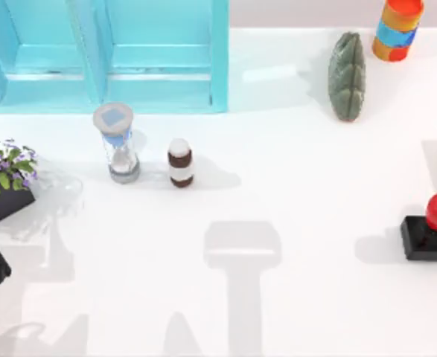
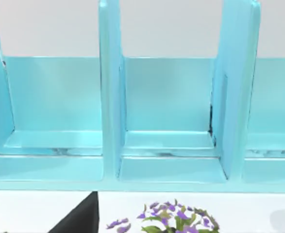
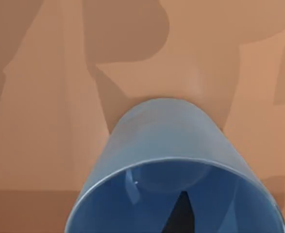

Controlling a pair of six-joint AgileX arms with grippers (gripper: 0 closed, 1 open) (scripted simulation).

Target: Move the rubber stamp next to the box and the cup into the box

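Jaws unclear on both arms; right wrist view has the cup (image 3: 174, 160), top view the rubber stamp (image 1: 429, 229).

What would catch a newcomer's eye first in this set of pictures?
The big turquoise box with its upright dividers, at the table's back left, draws the eye first. Next comes the rubber stamp with its red knob, alone near the table's right edge. In the right wrist view, the blue cup looms very close against a brown surface, with a dark finger showing inside its mouth.
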